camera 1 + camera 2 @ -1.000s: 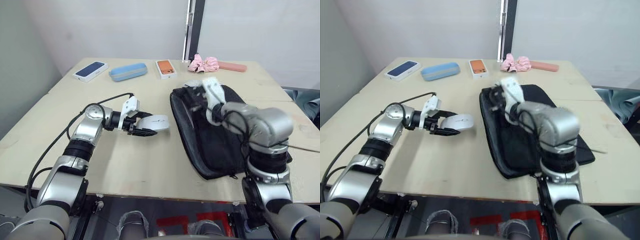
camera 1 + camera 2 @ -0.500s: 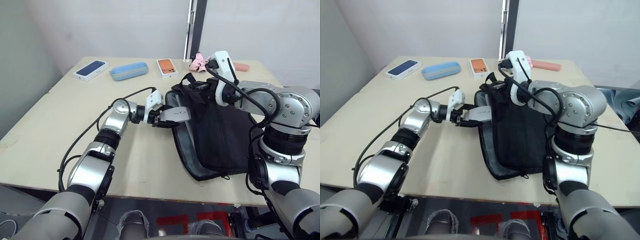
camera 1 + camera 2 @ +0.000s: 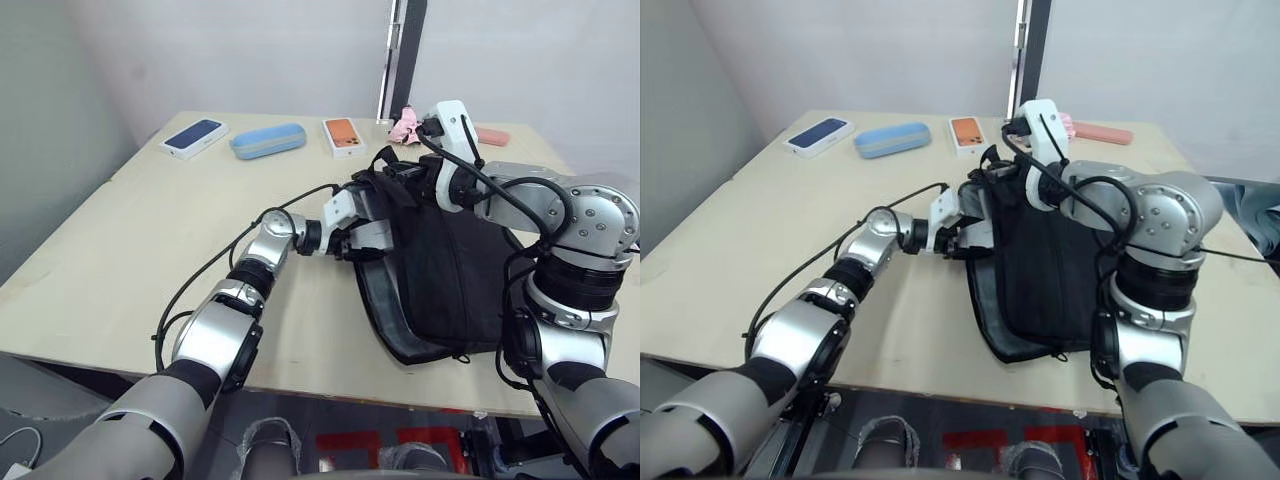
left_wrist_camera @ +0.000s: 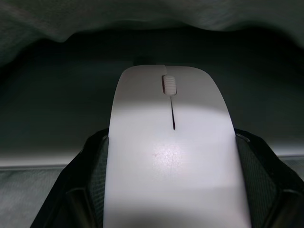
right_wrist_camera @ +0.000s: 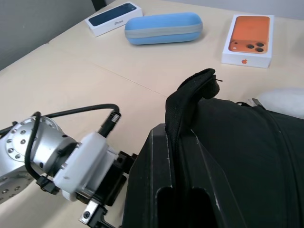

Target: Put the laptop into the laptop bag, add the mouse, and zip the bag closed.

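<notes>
The black laptop bag (image 3: 450,285) lies on the table's right half with its mouth facing left. My right gripper (image 5: 178,142) is shut on the bag's strap handle (image 5: 183,107) and holds the upper edge lifted. The left gripper (image 3: 362,240) is shut on the white mouse (image 4: 171,152) and has its tip at the open mouth. In the left wrist view the mouse's front end reaches into the dark inside of the bag, with black fingers (image 4: 88,164) on both sides. The laptop is hidden.
Along the table's far edge lie a dark blue phone box (image 3: 195,137), a blue case (image 3: 267,140), an orange phone box (image 3: 345,136), a pink cloth item (image 3: 408,122) and a pink case (image 3: 492,136). A white fluffy thing (image 5: 285,99) sits behind the bag.
My left gripper has carried the mouse rightward from the open table into the bag's mouth. The right gripper has lifted the bag's upper edge by the strap and now holds it there.
</notes>
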`<state>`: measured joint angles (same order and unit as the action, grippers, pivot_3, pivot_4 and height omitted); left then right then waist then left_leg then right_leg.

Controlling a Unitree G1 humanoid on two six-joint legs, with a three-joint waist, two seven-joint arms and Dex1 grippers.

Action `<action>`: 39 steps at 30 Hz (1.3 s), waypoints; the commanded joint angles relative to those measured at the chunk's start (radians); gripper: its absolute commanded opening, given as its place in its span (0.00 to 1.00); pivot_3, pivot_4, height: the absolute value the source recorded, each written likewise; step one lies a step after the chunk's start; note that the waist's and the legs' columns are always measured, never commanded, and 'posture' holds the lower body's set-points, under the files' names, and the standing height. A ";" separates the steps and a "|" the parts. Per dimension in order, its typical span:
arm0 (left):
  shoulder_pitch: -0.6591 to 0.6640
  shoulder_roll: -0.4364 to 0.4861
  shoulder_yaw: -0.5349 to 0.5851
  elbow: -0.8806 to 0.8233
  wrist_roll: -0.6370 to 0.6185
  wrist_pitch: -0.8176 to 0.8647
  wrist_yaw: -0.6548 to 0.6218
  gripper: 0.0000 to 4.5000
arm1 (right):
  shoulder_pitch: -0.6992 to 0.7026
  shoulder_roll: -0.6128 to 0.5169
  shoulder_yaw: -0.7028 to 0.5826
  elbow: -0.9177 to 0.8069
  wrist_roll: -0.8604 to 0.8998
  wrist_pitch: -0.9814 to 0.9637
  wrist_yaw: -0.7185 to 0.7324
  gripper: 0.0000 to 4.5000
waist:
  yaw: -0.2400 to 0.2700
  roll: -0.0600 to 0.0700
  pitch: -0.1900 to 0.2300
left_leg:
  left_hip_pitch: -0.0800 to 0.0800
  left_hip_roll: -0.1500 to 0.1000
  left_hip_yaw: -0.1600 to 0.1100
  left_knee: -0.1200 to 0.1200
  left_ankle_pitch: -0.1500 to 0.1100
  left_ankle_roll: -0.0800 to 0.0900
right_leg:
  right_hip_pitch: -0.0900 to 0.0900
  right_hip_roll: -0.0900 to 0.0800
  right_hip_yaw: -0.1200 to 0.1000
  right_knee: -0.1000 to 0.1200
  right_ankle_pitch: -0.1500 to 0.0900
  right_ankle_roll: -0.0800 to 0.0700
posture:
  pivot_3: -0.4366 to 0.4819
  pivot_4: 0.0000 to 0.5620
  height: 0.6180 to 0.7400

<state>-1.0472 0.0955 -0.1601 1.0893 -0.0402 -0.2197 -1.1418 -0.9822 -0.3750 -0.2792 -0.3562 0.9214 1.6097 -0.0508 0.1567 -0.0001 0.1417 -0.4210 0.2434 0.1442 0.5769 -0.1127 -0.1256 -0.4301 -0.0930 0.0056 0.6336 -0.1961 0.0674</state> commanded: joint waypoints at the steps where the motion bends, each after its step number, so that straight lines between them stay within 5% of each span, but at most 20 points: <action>1: -0.054 -0.040 0.015 0.033 0.019 -0.056 0.082 0.63 | -0.057 -0.020 -0.046 -0.009 0.046 0.005 -0.023 0.01 | 0.001 0.000 0.000 | 0.000 0.000 0.000 0.000 0.000 0.000 | 0.000 0.000 0.000 0.000 0.000 0.000 | 0.48 0.27 1.00; 16: -0.060 -0.122 0.099 0.138 0.009 -0.068 0.167 0.63 | -0.071 -0.064 -0.046 0.005 0.165 0.005 -0.119 0.01 | 0.000 0.000 0.000 | 0.000 0.000 0.000 0.000 0.000 0.000 | 0.000 0.000 0.000 0.000 0.002 0.003 | 0.48 0.27 1.00; 20: -0.065 -0.132 0.128 0.139 -0.011 -0.042 0.164 1.00 | -0.068 -0.067 -0.047 0.007 0.185 0.005 -0.137 0.00 | 0.000 0.000 0.000 | 0.000 0.000 -0.001 0.000 0.000 0.000 | 0.000 0.000 0.000 0.000 0.002 0.003 | 0.48 0.27 1.00; 28: -0.057 -0.136 0.130 0.127 0.011 -0.081 0.187 1.00 | -0.073 -0.067 -0.048 0.013 0.213 0.005 -0.161 0.00 | -0.001 0.000 0.000 | 0.000 0.000 -0.001 0.000 0.000 0.000 | 0.000 0.000 -0.001 -0.001 0.002 0.003 | 0.48 0.27 1.00; 39: 0.047 -0.029 0.207 -0.115 -0.164 0.058 -0.110 1.00 | -0.058 -0.068 -0.056 0.010 0.237 0.005 -0.184 0.00 | -0.004 0.000 0.000 | 0.000 0.000 0.000 -0.001 0.000 0.000 | 0.000 0.000 -0.001 -0.001 -0.001 -0.002 | 0.48 0.27 1.00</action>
<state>-1.0165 0.0458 0.0365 1.0500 -0.1685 -0.1976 -1.2016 -1.0128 -0.4312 -0.2905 -0.3205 1.1376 1.6098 -0.2299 0.1524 -0.0001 0.1417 -0.4213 0.2430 0.1437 0.5763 -0.1129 -0.1255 -0.4301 -0.0932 0.0049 0.6326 -0.1971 0.0657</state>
